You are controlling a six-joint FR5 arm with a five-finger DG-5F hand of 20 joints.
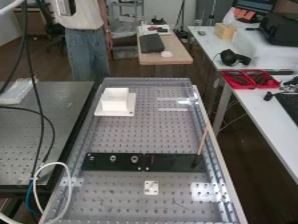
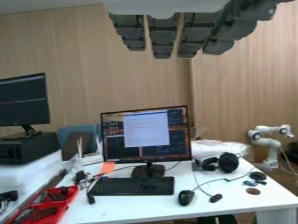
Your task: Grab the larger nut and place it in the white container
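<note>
The hand hangs in the wrist view with its dark grey fingers straight and apart, holding nothing. In the high view, the larger nut stands on the flat black bar, between the smaller nut and the bearing. Farther up the bench sits the white container, a square box on a pale flat base.
A thin brown stick rises from the bar's right end. A small white plate lies on the perforated bench below the bar. Cables hang at the left. The wrist view faces a desk with a monitor.
</note>
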